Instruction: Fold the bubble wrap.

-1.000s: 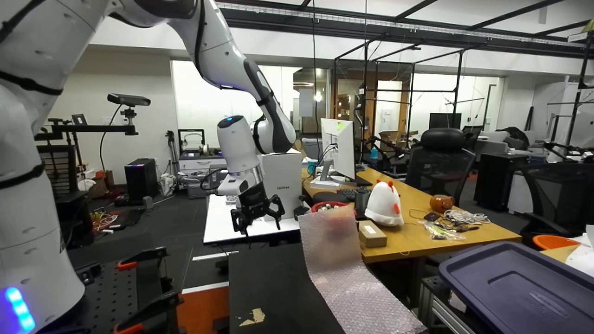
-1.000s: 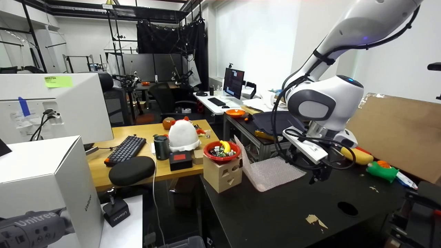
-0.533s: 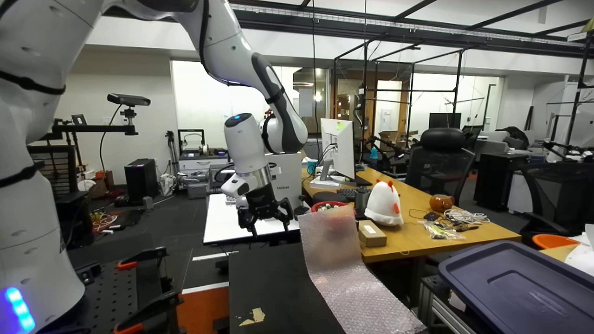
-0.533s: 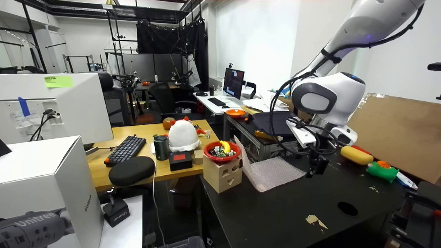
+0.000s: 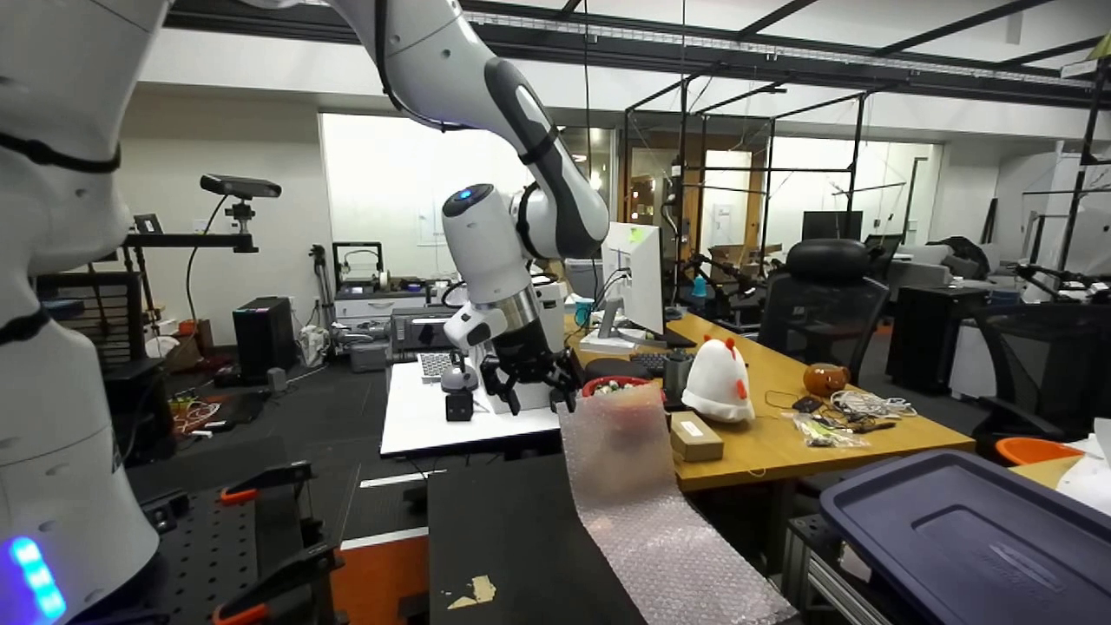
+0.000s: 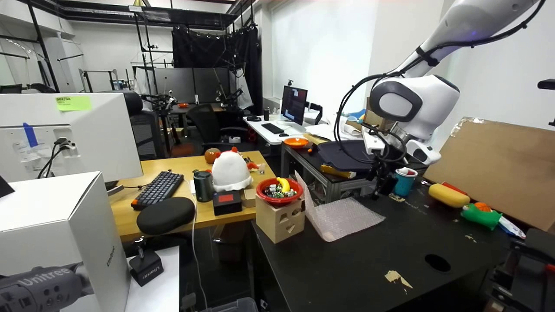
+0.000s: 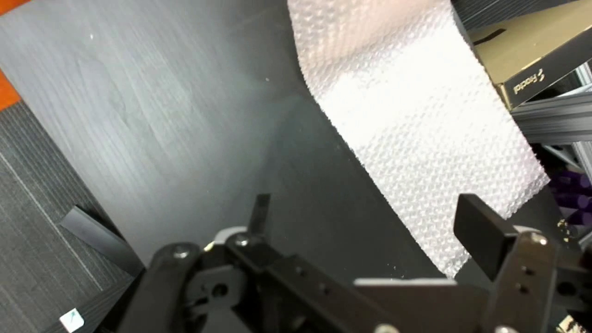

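Note:
The bubble wrap [image 5: 668,542] is a translucent whitish sheet on the black table. In both exterior views one part lies flat and the other end bends upward; in an exterior view [image 6: 344,216] the raised end stands against a wooden box. My gripper [image 5: 542,404] is open and empty, held above the table. It shows partly behind cables in an exterior view [image 6: 378,186], near the flat part's right corner. In the wrist view the fingers [image 7: 363,206] are wide apart. The bubble wrap [image 7: 416,134] lies below, its near corner between and under the right finger. I see no contact.
The wooden box [image 6: 279,221] carries a red bowl [image 6: 264,190] with small items. A teal cup [image 6: 404,184], a yellow toy [image 6: 448,196] and a green toy [image 6: 480,216] stand along the table's far side before a cardboard panel [image 6: 498,169]. A dark plastic lid [image 5: 972,538] lies beside.
My gripper has risen and moved right in an exterior view, up and left in an exterior view, uncovering the teal cup. The fingers stay open. The bubble wrap has not moved.

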{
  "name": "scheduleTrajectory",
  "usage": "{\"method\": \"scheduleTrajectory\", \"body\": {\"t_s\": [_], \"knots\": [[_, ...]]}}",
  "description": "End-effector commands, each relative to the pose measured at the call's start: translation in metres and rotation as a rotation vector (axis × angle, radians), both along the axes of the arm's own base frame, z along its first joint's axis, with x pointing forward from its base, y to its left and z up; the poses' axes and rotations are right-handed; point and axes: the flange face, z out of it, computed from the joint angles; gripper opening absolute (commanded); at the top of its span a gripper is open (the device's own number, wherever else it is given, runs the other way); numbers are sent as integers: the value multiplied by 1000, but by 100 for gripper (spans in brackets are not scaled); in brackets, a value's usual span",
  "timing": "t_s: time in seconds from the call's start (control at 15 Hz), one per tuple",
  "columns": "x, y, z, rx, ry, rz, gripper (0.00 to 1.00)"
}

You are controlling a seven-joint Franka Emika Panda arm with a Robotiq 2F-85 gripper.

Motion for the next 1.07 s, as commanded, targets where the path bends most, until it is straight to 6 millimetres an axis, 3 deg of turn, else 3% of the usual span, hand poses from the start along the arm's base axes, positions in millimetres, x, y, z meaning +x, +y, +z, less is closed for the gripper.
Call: {"method": "scheduleTrajectory", "body": {"t_s": [0.0,0.13,0.27,0.33,0.53,0.8,0.87,1.0], "knots": [[19,6,25,40,-69,-27,100],[26,21,29,-2,-92,123,100],[17,36,28,-54,-82,228,100],[23,23,21,-13,-76,149,100],[20,41,19,-28,-71,214,100],[20,39,18,-33,-70,219,100],[-5,64,29,-28,-55,224,100],[-6,76,22,-9,-35,213,100]]}}
